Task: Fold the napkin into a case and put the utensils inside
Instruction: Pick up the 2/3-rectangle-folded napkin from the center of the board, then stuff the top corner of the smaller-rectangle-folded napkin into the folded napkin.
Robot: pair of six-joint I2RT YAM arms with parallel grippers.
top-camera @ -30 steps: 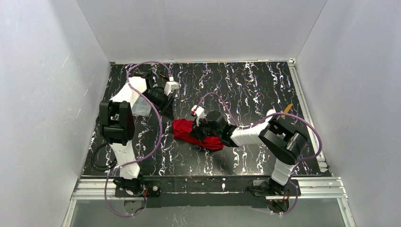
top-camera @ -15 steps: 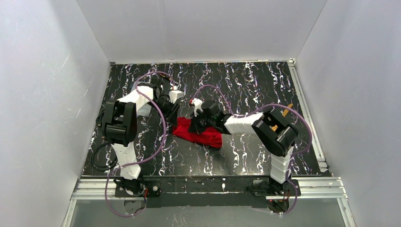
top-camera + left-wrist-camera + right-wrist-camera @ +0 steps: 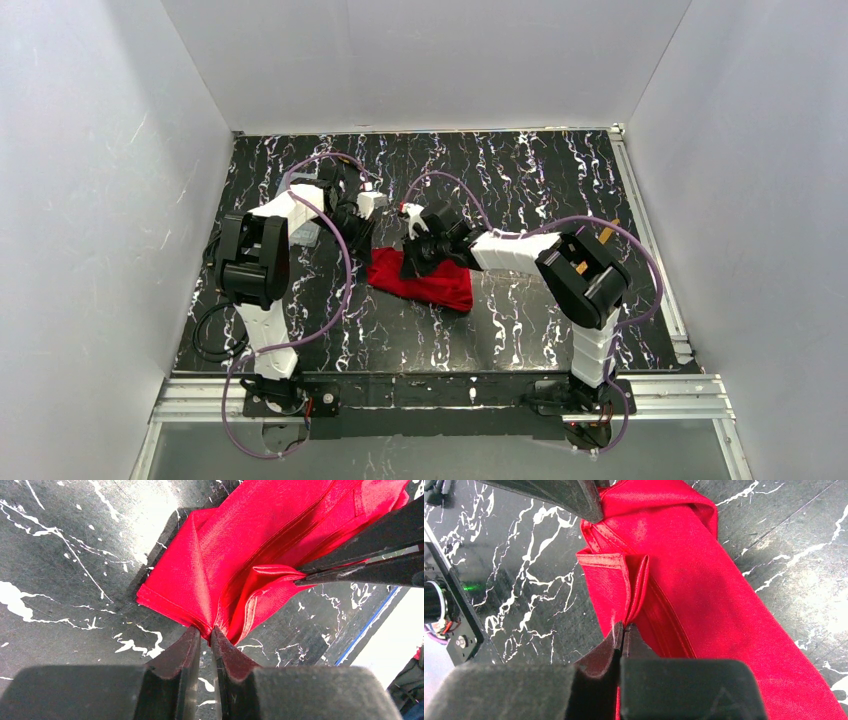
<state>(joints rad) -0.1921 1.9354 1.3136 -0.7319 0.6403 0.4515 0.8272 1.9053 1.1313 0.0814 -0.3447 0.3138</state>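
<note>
I see my left gripper pinching one corner of the napkin. My right gripper is clamped on another fold.

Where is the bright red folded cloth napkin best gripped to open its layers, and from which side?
Grip the bright red folded cloth napkin at its raised hemmed flap, coming from above, probably. That flap stands up off the black marbled table, so both sides are reachable; the rest lies flat. The right claw pinches there, the left claw the neighbouring corner.
</note>
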